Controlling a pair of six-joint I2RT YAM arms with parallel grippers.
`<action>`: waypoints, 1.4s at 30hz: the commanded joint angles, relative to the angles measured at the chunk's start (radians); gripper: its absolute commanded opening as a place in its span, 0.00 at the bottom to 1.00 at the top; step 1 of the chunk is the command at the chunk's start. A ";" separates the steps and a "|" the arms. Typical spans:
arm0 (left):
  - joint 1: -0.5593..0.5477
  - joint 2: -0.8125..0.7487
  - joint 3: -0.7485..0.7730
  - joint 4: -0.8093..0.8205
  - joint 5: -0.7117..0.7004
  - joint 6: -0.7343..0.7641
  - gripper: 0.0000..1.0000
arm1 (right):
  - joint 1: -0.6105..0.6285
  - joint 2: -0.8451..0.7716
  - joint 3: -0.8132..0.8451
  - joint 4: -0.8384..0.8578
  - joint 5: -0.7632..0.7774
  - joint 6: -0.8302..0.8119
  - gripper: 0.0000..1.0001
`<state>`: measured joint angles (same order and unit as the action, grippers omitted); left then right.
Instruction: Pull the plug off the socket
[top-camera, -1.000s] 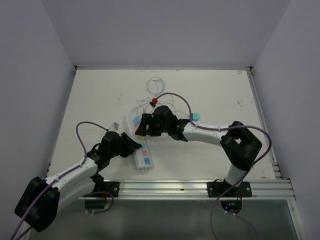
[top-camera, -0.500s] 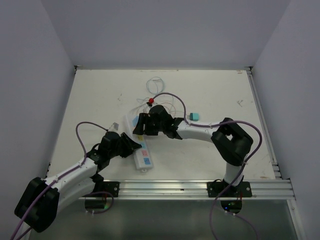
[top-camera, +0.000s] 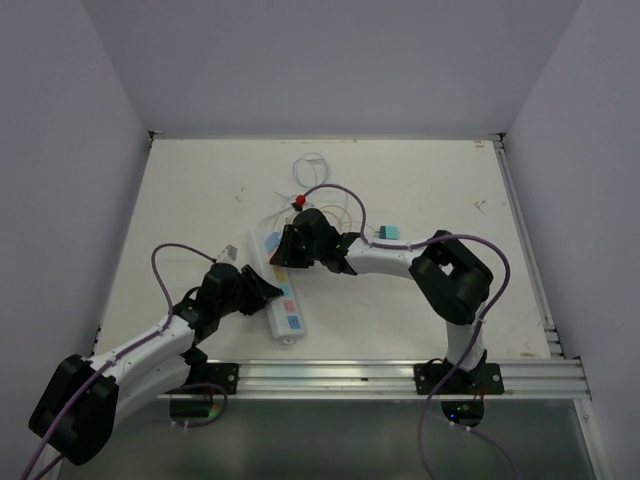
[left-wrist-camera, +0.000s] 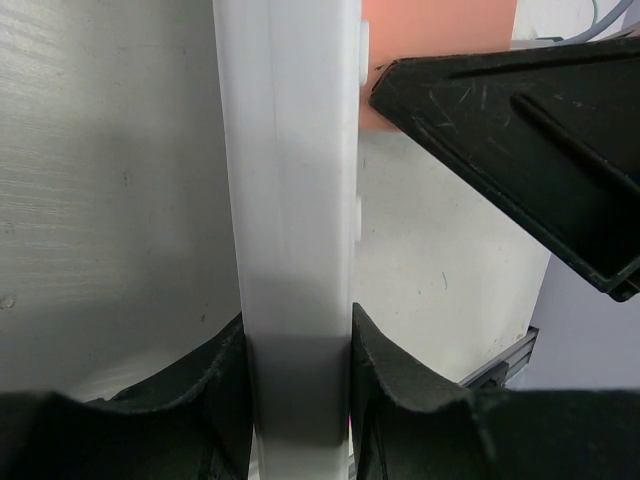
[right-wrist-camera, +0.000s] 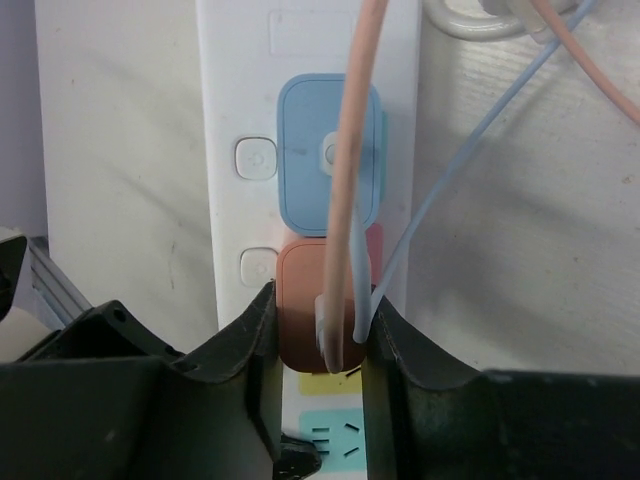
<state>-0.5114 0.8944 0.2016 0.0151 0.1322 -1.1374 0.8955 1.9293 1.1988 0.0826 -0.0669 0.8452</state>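
Clamped with the left jaws across the power strip (top-camera: 289, 312), flat on the desk (top-camera: 420, 190) between the arms; clenched with the right jaws on the brown plug (right-wrist-camera: 300, 300) in its orange slot. Could drag the whole strip along if pulled aslant — or slip off, with the pale blue cord (right-wrist-camera: 420, 215) seemingly pinched alongside.

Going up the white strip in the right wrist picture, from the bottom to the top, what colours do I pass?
green label → yellow label → orange plug → blue block
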 joint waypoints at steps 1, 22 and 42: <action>0.001 0.001 -0.019 -0.047 0.010 0.053 0.01 | -0.007 -0.004 0.035 0.022 0.027 -0.015 0.19; 0.001 0.070 0.058 0.051 -0.016 0.047 0.66 | 0.013 -0.099 -0.107 0.105 -0.074 -0.023 0.00; 0.002 0.025 -0.042 0.076 -0.054 -0.105 0.00 | 0.028 -0.148 -0.169 0.192 -0.082 -0.005 0.00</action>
<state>-0.5125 0.9581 0.1955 0.0738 0.1314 -1.1839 0.9184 1.8595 1.0447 0.2195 -0.1272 0.8471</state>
